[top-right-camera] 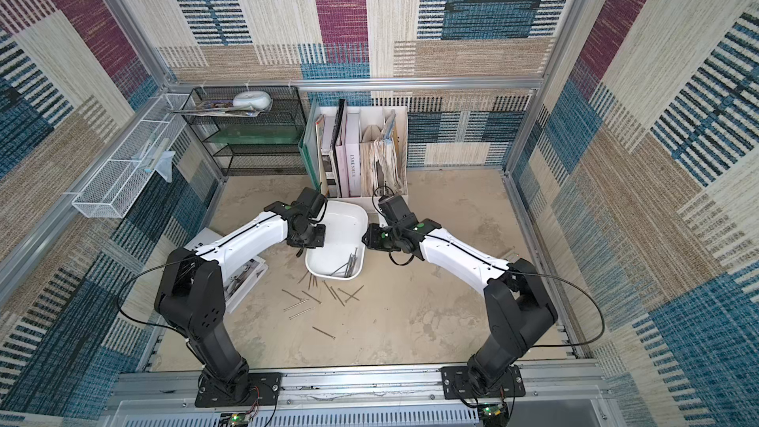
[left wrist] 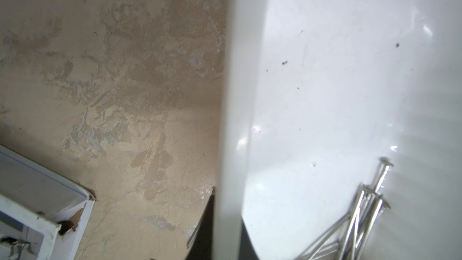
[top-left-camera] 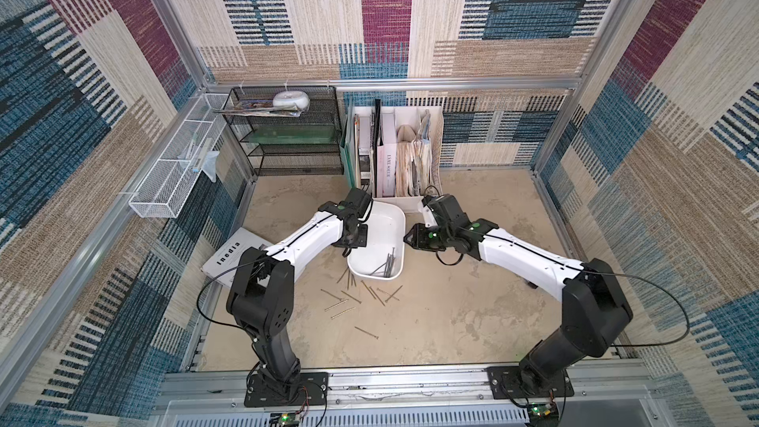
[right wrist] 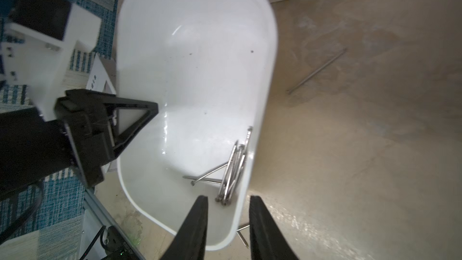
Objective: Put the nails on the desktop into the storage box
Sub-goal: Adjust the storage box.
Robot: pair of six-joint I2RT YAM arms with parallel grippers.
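Nails (top-left-camera: pixel 386 267): a bundle lay inside the storage box (top-left-camera: pixel 384 219), bunched along its right wall toward the near corner. The right wrist view showed the same bundle (right wrist: pixel 232 168).

Loose nails (top-left-camera: pixel 353 297) lay scattered on the desktop (top-left-camera: pixel 451 314) just in front of the box's near end, a few tucked partly under its edge. A lone nail (top-left-camera: pixel 366 332) lay apart, nearer the arm bases.

Left gripper (top-left-camera: pixel 355 239) was clenched on the box's left wall; the left wrist view showed that wall running between its dark fingers.

Right gripper (right wrist: pixel 229 198) was released, jaws parted astride the right rim, one finger inside the box and one outside, with a clear gap on the inner side.

A white file holder (top-left-camera: pixel 440 129) packed with books stood just beyond the box's far end. An open white box lay under the left arm. A black mesh rack (top-left-camera: pixel 287 137) stood at the back left.
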